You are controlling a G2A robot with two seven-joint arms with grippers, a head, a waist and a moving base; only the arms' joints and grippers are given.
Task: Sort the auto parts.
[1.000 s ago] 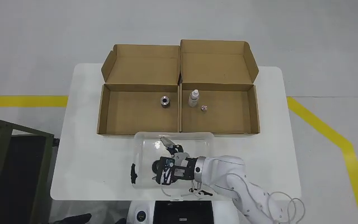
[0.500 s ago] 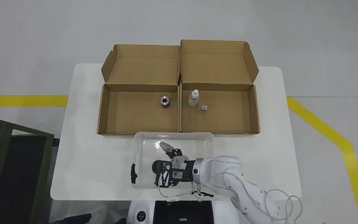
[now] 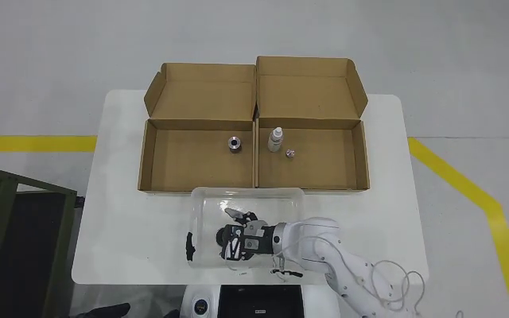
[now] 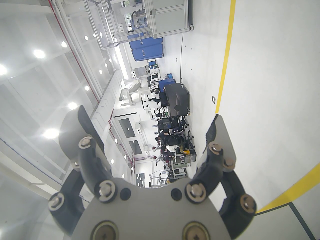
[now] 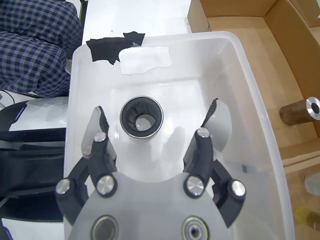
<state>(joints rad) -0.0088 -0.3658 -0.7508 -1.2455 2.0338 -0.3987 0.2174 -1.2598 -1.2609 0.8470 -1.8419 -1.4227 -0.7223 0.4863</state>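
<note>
One cylindrical bearing (image 5: 141, 120) is seen upright at mid-frame in the clear bin (image 5: 250, 81); the right gripper (image 5: 157, 107) is held wide over it, presumably to straddle it.

Bright, even light, soft shadows, edge distortion

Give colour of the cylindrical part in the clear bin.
The cylindrical part is black inside with a silver rim; clearest in right wrist view.

Bearing (image 5: 141, 117) in tub (image 3: 270, 189), before left box (image 3: 183, 163), right box (image 3: 326, 163), seemingly touching
</note>
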